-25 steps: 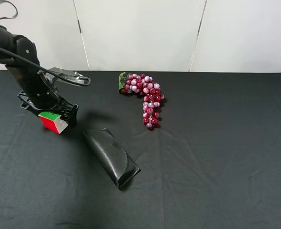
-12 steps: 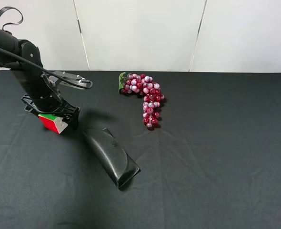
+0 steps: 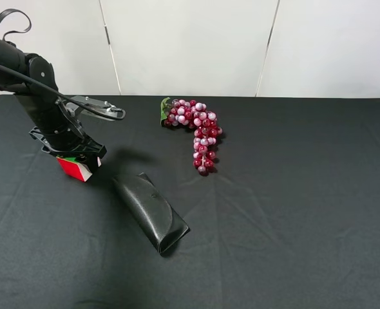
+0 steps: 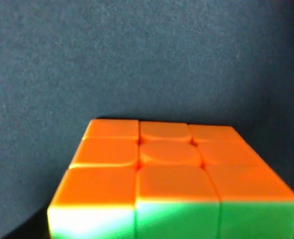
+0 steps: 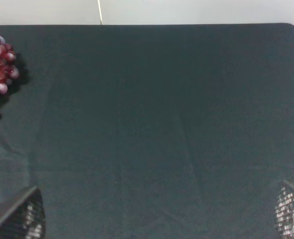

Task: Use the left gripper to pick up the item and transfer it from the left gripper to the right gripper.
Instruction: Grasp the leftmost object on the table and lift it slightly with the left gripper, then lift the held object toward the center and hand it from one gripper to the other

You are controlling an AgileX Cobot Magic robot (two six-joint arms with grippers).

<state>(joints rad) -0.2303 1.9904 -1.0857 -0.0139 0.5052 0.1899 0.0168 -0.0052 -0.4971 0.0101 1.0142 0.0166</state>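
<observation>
My left gripper [image 3: 71,156] has sunk lower over the cube [image 3: 75,168] left of the glasses case [image 3: 150,212], so pickup looks near, though that gripper is closed; the right gripper [image 5: 154,213] is wide open.

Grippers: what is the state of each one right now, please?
Left gripper: low over the puzzle cube; closed.
Right gripper: open, holding nothing.
</observation>
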